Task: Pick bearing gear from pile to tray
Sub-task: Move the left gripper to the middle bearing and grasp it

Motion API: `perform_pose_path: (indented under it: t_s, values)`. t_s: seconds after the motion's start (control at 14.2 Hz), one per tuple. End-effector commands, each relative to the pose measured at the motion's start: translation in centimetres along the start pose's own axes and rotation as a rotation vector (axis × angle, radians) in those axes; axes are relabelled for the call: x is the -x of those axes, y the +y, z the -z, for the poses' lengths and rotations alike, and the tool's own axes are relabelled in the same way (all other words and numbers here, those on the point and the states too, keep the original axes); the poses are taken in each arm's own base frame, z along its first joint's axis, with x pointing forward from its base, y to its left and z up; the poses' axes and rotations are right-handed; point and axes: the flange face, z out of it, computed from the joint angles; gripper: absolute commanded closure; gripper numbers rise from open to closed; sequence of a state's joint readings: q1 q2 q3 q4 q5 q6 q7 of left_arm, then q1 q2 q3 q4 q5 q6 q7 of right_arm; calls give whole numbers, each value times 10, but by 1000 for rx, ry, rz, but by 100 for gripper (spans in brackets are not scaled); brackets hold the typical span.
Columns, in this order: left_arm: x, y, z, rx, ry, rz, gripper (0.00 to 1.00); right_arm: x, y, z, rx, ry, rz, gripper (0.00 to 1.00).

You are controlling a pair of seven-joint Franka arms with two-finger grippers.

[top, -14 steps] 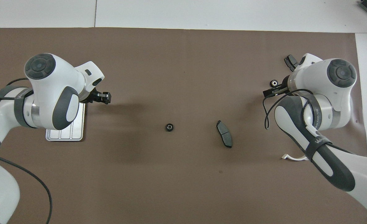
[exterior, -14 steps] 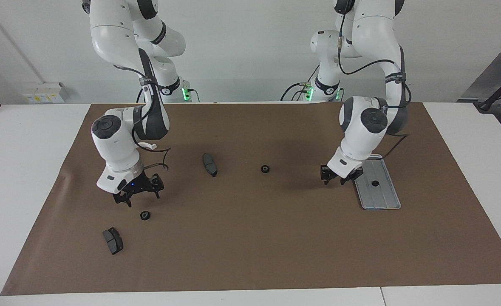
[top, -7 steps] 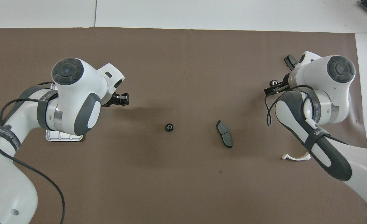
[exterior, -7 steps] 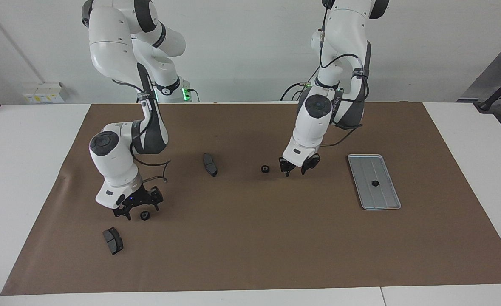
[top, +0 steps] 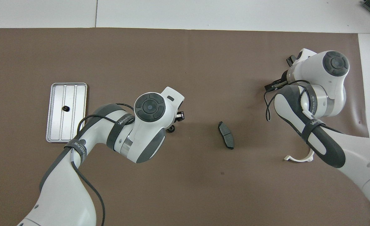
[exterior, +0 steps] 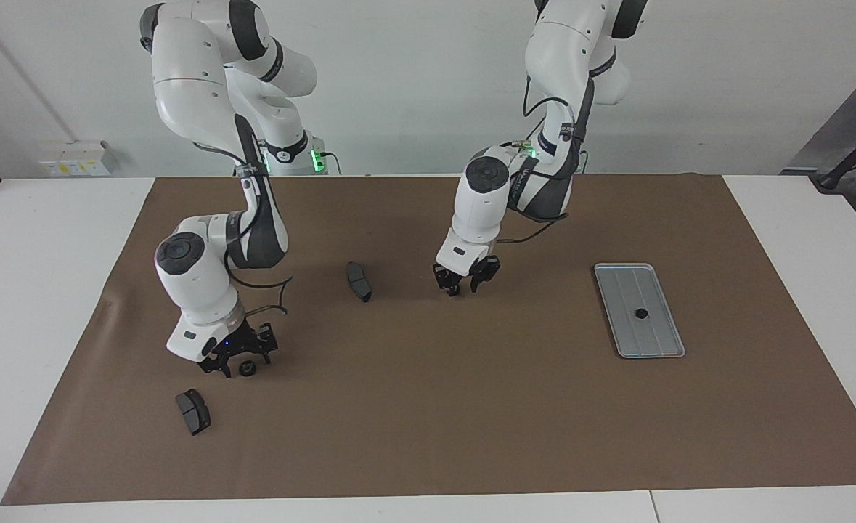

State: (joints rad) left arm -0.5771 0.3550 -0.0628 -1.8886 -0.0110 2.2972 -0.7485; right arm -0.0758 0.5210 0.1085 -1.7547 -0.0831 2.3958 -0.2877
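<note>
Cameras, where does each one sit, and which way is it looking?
Facing view: high across the table, looking back at the robots; both arms show nearly whole, with the left gripper and the right gripper.
Overhead view: high above the robots' end, looking steeply down and forward; the arms enter from the bottom.
Shared: both show the tray and both arms, half a turn apart.

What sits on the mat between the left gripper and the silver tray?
Nothing: in the facing view the brown mat is bare from the left gripper, over the middle of the table, to the grooved silver metal tray. A small black round gear lies in the tray.
</note>
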Motion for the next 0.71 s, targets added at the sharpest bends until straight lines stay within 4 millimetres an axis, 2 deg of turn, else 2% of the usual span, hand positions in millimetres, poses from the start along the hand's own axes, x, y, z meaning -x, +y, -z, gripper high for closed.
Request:
perform_pose_path:
  t_s: [0.0, 0.28, 0.49, 0.64]
  values:
    - [2, 6, -13, 14, 7, 21, 46, 3, 2, -4, -17, -8, 27, 27]
    - [11, 10, -21, 12, 6, 9, 47, 3, 3, -4, -18, -10, 25, 39]
    - [15, 8, -27, 4, -3, 5, 48, 4, 3, -5, -18, -11, 25, 69]
    - [19, 7, -30, -4, -11, 3, 48, 3, 2, -4, -21, -10, 22, 84]
